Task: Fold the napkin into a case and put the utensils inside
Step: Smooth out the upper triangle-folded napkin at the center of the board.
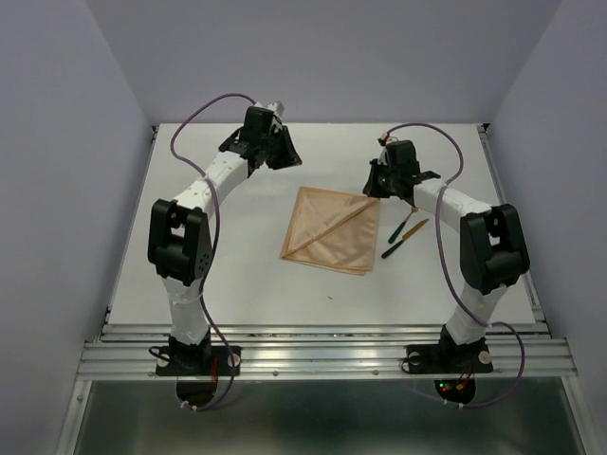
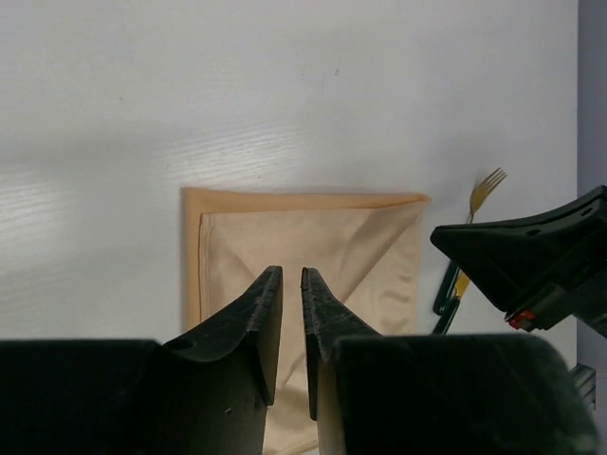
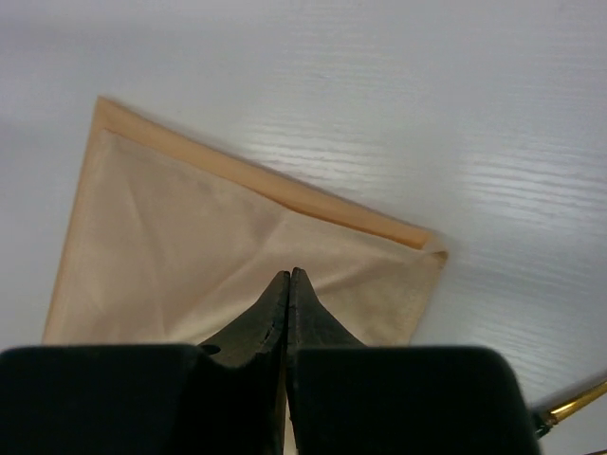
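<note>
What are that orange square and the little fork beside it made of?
The napkin looks like thin, soft cloth: matte, with gentle creases and a folded border. The fork is probably metal, judging by its slim gold-coloured head; what its dark handle is made of is unclear.

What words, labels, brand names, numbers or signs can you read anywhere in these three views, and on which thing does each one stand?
None: no view shows any readable text.
The napkin, the fork and the table are plain.
The tiny red and green lights by the right arm's base carry no lettering that can be made out.
</note>
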`<state>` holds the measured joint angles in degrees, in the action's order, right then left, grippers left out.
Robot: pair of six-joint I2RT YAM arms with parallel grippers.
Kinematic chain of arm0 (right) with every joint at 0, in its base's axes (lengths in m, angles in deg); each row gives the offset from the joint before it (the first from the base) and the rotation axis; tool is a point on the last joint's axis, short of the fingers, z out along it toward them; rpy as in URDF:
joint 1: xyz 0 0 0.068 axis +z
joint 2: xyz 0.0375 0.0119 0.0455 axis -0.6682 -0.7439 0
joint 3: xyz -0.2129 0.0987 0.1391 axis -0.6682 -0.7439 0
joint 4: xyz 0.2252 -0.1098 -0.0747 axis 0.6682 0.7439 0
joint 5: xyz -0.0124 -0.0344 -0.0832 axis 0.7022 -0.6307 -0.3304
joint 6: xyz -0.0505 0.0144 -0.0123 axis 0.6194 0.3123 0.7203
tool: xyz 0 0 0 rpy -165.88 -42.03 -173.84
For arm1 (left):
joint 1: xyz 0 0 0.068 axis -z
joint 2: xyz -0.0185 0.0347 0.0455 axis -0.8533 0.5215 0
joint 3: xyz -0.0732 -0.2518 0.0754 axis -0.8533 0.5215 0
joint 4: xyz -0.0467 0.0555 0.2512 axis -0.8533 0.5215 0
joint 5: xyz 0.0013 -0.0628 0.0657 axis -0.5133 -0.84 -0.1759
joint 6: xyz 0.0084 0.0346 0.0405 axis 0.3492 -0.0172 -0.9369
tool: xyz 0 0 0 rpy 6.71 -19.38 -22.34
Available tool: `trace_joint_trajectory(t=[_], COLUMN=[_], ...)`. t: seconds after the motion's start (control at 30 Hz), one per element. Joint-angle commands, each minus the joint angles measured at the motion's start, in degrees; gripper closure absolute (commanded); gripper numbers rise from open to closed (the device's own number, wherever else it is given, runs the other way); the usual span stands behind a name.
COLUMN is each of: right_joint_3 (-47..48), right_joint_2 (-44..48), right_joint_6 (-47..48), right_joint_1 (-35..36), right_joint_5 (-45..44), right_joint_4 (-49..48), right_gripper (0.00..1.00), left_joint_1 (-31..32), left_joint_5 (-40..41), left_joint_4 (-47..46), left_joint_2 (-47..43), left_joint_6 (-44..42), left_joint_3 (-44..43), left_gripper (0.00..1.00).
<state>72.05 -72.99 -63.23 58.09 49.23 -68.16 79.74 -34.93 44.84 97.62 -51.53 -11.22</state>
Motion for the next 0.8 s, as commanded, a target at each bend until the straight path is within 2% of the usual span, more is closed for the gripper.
trace_joint_trajectory(t=[0.0, 0.13, 0.17, 0.3, 0.53, 0.77], right_joint_3=[-2.91, -4.15, -3.63, -1.70, 0.50, 2.53], right_joint_2=[3.19, 2.84, 1.88, -0.76, -4.89, -9.11], right_joint_6=[-1.63, -4.00, -4.79, -7.26, -9.11, -8.93], right_joint_1=[5.96, 8.89, 9.49, 9.50, 10.12, 10.12], right_joint_5=[-0.87, -0.36, -0.27, 3.41, 0.79, -3.52], right_joint_4=[-1.00, -3.21, -3.30, -3.56, -2.07, -0.14], right_gripper=[0.99, 0.99, 0.99, 0.99, 0.99, 0.99], left_joint_1=[1.15, 2.91, 3.17, 4.67, 5.64, 5.64], left_joint_5=[0.36, 0.54, 0.36, -0.07, 0.36, 2.29], left_joint_4=[-2.18, -4.38, -4.82, -7.11, -10.01, -10.89], left_joint_2=[-8.90, -13.04, -14.97, -19.37, -22.02, -20.26], left_joint_6=[0.87, 1.84, 2.10, 3.16, 3.25, 1.67], left_joint_3=[10.63, 20.74, 22.69, 31.84, 42.74, 45.92], left_gripper=[0.76, 0.82, 0.88, 1.00, 1.00, 1.00])
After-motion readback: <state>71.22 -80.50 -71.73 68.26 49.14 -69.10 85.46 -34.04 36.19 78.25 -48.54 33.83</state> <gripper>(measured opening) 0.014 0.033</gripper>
